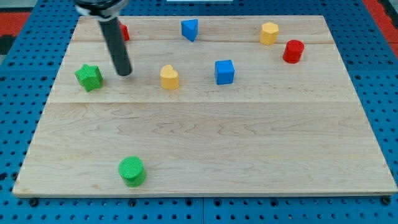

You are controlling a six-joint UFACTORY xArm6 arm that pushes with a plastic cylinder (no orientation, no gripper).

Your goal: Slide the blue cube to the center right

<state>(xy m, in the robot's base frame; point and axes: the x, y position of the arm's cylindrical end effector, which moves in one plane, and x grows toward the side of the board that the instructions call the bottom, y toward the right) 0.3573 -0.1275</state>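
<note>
The blue cube (224, 71) sits on the wooden board (205, 155), a little above and right of its middle. My tip (124, 72) rests on the board at the upper left, far to the left of the blue cube. The tip is between a green star block (89, 76) on its left and a yellow heart-shaped block (169, 77) on its right. It touches neither.
A blue triangular block (189, 29) lies at the top middle. A yellow block (268, 33) and a red cylinder (293, 51) lie at the top right. A red block (124, 32) is partly hidden behind the rod. A green cylinder (132, 171) is at the bottom left.
</note>
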